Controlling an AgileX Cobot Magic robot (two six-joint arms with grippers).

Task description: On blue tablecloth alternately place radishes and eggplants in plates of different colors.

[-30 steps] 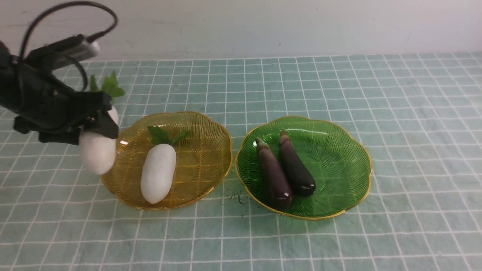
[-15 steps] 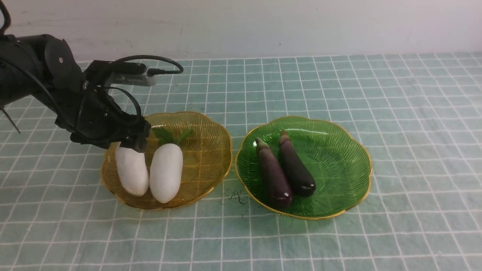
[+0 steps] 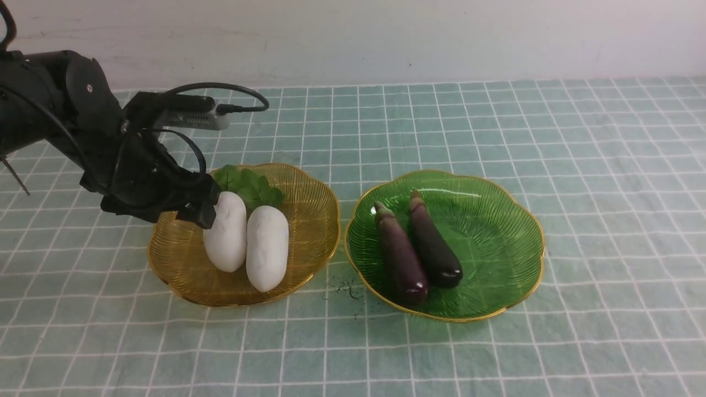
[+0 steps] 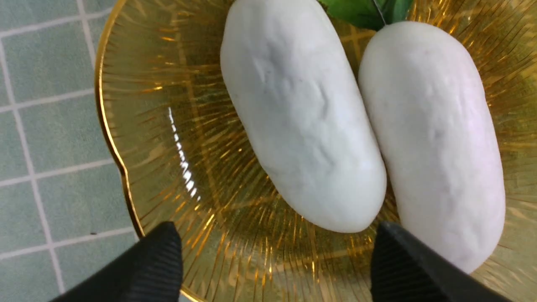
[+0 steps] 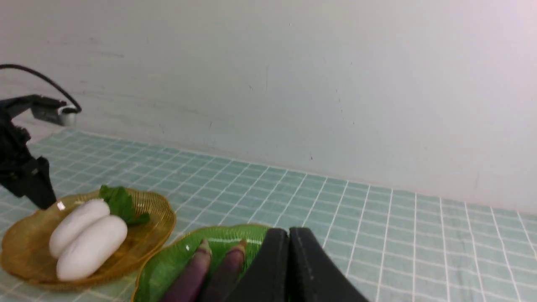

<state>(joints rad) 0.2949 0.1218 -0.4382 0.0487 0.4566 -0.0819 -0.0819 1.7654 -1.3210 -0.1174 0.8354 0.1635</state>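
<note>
Two white radishes (image 3: 226, 231) (image 3: 267, 248) lie side by side in the amber-yellow plate (image 3: 176, 270), green tops pointing away. My left gripper (image 3: 205, 209) is open and empty just above the plate's left part; in the left wrist view (image 4: 275, 251) its jaws stand wide apart past the near end of the left radish (image 4: 302, 121). Two dark-purple eggplants (image 3: 400, 256) (image 3: 436, 248) lie in the green plate (image 3: 496, 237). My right gripper (image 5: 288, 235) is shut and empty, hovering near the green plate (image 5: 168, 264); it is out of the front view.
The blue tablecloth (image 3: 606, 165) covers the whole table. A small dark smudge (image 3: 347, 289) marks the cloth between the plates. A white wall (image 3: 386, 38) closes the far edge. The left wrist camera's cable (image 3: 237, 96) loops above the amber plate.
My left gripper carried the second radish rightward into the amber plate and let it go. Both radishes shifted right in the plate. The eggplants have not moved.
</note>
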